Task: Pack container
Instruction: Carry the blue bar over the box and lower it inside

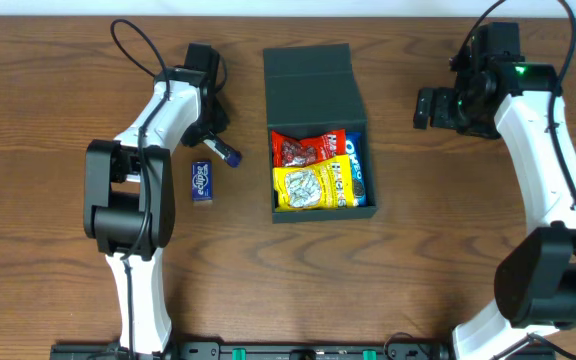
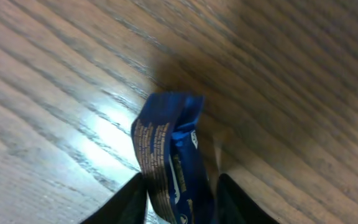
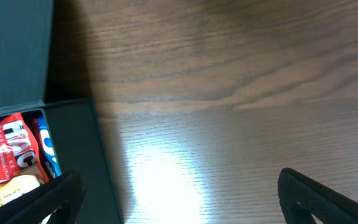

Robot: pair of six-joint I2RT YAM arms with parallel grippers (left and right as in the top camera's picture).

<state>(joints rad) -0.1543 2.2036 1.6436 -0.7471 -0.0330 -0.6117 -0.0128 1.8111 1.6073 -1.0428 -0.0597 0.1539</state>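
The dark green container [image 1: 308, 85] stands open at the table's middle, its lid flipped back. Inside lie a red pack [image 1: 306, 149], a yellow pack [image 1: 308, 187] and a blue Oreo pack [image 1: 356, 170]. My left gripper [image 1: 222, 149] is left of the container, shut on a small blue snack pack [image 1: 233, 157]. In the left wrist view that pack [image 2: 169, 143] stands between the fingers [image 2: 180, 205], just above the wood. My right gripper [image 1: 431, 108] is open and empty to the right of the container. In the right wrist view its fingers [image 3: 179, 193] are spread wide over bare table, beside the container's wall [image 3: 79, 130].
A blue Eclipse gum pack [image 1: 201, 182] lies on the table below and to the left of my left gripper. The table is brown wood. Both arm bases stand at the front edge.
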